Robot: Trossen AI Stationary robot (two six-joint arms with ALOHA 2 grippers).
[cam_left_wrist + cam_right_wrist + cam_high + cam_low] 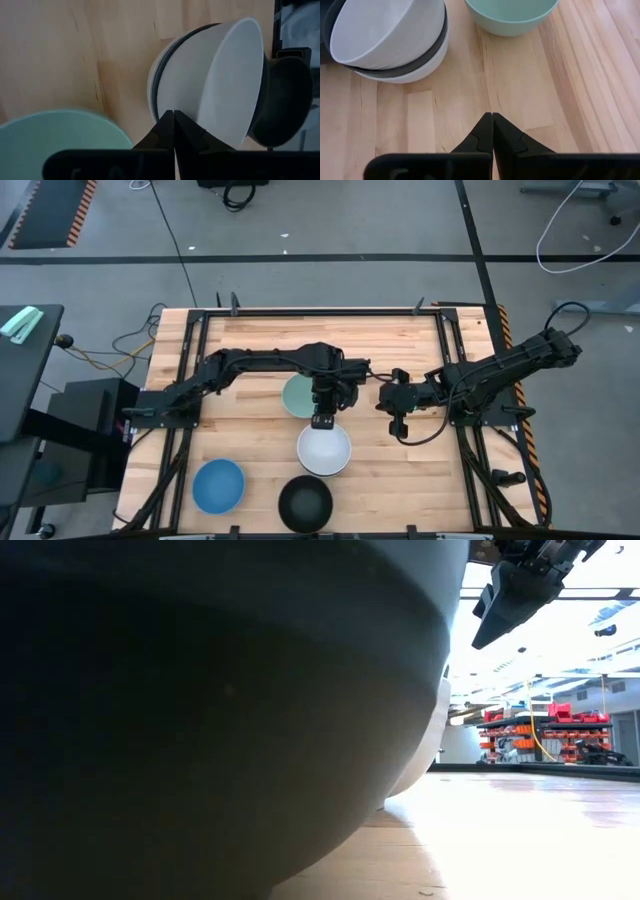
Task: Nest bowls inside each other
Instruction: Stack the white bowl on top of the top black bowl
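Three small round bowls sit stacked white-black-white (324, 448) on the wooden tabletop (250, 340), beside a mint green bowl (297, 396). Left gripper (322, 420) hovers above them, right gripper (400, 425) nearby, both fingers closed, empty. No readable writing.

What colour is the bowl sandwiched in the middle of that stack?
Black, between two white bowls. The stack's middle bowl shows best in the right wrist view.

Left arm stretched toward the centre from the left, left gripper (322, 420) pointing forward with fingers (167, 131) pressed together, right arm folded in from the right, right gripper (400, 430) fingers (487, 131) likewise closed, empty.
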